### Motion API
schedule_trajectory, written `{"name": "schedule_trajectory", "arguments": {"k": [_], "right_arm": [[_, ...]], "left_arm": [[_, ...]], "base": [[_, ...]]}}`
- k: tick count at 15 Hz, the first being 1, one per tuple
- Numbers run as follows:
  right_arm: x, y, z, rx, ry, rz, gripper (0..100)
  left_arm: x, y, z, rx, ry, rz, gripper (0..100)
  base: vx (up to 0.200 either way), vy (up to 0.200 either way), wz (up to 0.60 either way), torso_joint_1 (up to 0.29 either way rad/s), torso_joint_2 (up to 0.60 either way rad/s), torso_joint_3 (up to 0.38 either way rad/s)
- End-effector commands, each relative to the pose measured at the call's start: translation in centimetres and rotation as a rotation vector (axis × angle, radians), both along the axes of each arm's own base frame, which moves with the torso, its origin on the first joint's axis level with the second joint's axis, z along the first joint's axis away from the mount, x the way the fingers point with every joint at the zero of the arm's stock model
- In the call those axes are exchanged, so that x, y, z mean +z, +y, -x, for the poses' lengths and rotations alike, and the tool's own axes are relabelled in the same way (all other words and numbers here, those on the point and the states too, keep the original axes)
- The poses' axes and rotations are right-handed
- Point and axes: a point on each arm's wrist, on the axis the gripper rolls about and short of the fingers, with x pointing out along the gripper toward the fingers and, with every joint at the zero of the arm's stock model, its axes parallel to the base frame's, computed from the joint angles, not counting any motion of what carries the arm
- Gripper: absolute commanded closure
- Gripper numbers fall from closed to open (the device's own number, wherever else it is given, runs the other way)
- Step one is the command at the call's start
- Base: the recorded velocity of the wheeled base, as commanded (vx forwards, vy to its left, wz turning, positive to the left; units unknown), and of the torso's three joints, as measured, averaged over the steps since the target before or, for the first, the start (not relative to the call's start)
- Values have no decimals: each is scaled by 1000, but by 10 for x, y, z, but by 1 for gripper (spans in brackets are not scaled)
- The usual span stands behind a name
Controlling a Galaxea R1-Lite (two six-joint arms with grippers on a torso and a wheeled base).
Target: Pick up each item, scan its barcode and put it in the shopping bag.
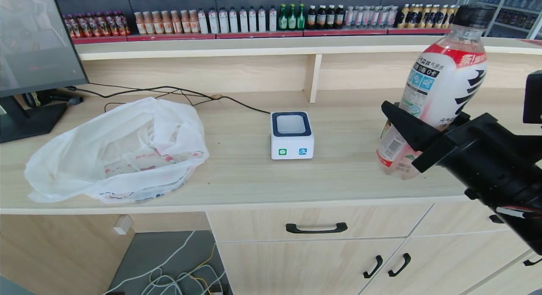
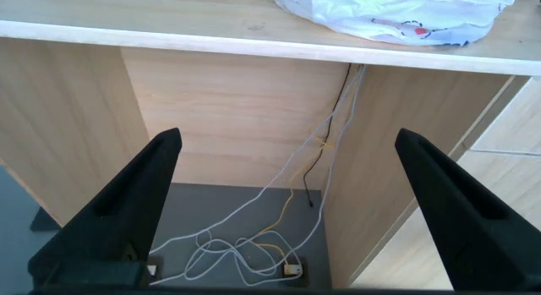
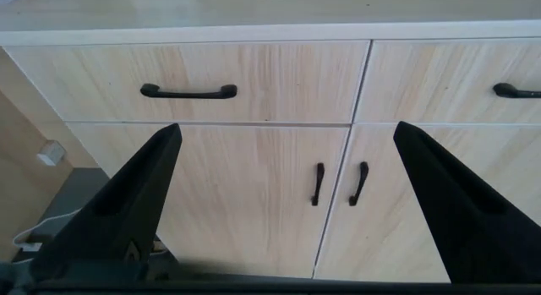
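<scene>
A clear bottle (image 1: 440, 75) with a red and white label and a black cap is held up by my right gripper over the right of the wooden counter (image 1: 245, 168). My right gripper (image 1: 406, 138) overlaps its lower half in the head view. The right wrist view faces the drawers. A white barcode scanner (image 1: 292, 134) sits mid-counter. The white plastic shopping bag (image 1: 123, 151) lies open on the left. My left gripper (image 2: 287, 139) is open below the counter edge, under the bag (image 2: 397, 12).
A monitor (image 1: 34, 41) stands at the back left, with cables (image 1: 169, 92) running to the scanner. A drawer (image 3: 186, 92) and cabinet doors (image 3: 338, 185) lie under the counter. Loose wires (image 2: 254, 244) lie on the floor in the open bay. Shelves of bottles (image 1: 271, 17) stand behind.
</scene>
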Motion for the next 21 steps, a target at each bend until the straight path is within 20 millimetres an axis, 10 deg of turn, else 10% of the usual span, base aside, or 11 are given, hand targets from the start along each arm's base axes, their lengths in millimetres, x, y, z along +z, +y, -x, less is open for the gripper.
{"name": "schedule_trajectory", "arguments": {"k": [1, 21], "right_arm": [[0, 0, 0, 1, 0, 1, 0], [0, 0, 0, 1, 0, 2, 0]], "left_arm": [[0, 0, 0, 1, 0, 0, 0], [0, 0, 0, -2, 0, 0, 0]], "base": [[0, -200, 0, 7, 2, 2], [0, -60, 0, 1, 1, 1]]}}
